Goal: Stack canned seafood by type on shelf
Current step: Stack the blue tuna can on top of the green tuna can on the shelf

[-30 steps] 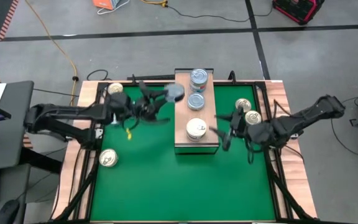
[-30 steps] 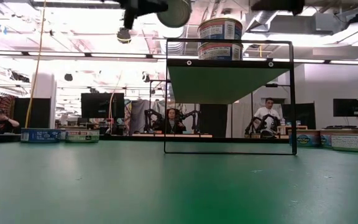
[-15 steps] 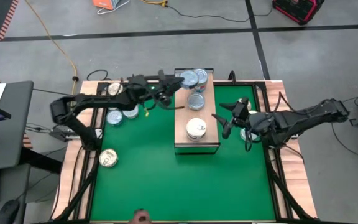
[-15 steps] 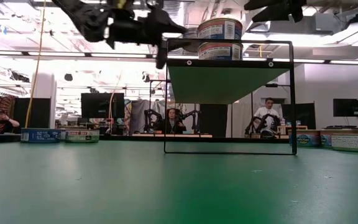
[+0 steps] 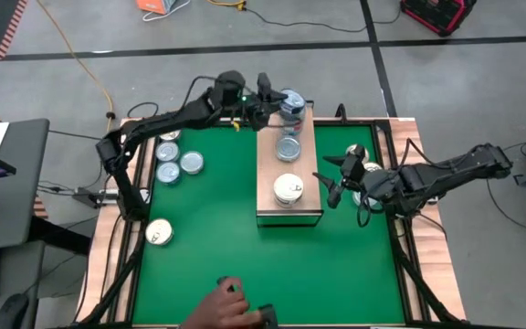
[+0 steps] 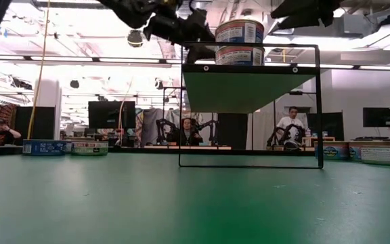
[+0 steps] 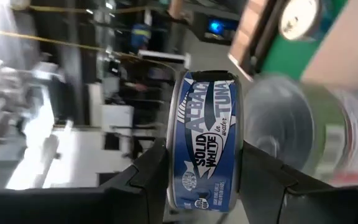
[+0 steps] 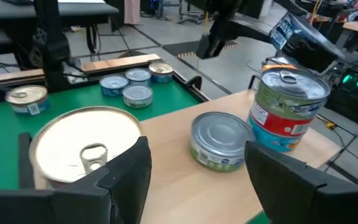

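Your left gripper [image 7: 207, 171] clamps a blue tin [image 7: 207, 140] beside the shelf's [image 5: 268, 183] stacked tins [image 5: 291, 108]; right gripper [image 5: 332, 183] jaws stand open near the shelf.

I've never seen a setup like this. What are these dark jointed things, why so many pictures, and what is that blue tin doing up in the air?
They are two robot arms at a green table, filmed at once from above, from table height, and from a camera on each wrist. The left end effector grips a blue tuna tin on edge, beside the stacked tins at the far end of the wooden shelf. On the shelf also sit a single silver tin and a white-topped tin. The right end effector waits open beside the shelf. Loose tins lie on the table. A person's hand shows at the near edge.
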`<state>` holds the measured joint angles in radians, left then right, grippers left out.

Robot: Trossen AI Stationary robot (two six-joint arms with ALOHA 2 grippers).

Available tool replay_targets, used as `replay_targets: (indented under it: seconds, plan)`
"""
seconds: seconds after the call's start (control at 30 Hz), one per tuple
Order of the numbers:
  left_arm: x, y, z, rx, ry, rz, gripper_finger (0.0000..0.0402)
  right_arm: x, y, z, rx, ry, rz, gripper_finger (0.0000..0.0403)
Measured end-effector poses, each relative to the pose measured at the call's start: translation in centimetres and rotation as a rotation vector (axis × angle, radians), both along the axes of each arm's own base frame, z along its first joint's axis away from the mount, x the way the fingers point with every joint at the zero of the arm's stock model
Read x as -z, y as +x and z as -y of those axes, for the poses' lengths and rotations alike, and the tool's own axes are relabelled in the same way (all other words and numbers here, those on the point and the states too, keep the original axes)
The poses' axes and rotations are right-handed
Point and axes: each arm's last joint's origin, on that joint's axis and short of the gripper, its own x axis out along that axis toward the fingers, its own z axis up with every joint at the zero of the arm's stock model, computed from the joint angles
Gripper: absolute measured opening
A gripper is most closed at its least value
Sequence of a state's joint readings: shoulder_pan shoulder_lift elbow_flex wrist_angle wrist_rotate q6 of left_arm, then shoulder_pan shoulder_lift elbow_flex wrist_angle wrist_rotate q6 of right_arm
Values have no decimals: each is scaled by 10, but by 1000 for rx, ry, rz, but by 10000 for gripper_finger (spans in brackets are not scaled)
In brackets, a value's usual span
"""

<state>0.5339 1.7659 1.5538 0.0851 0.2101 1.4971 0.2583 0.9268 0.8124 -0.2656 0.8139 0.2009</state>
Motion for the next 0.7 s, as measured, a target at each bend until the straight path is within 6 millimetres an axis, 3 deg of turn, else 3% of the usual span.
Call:
replay_targets:
  seconds: [0.13, 0.27, 0.7]
  plan:
    - [-7, 2, -12, 16, -9, -6, 150, 0, 0, 5, 22, -13, -9, 286]
    - [6, 8, -20, 10, 35, -53, 150, -1, -2, 7, 37, 1, -2, 286]
    - [9, 12, -11, 52, 64, -101, 150, -1, -4, 5, 27, 14, 3, 286]
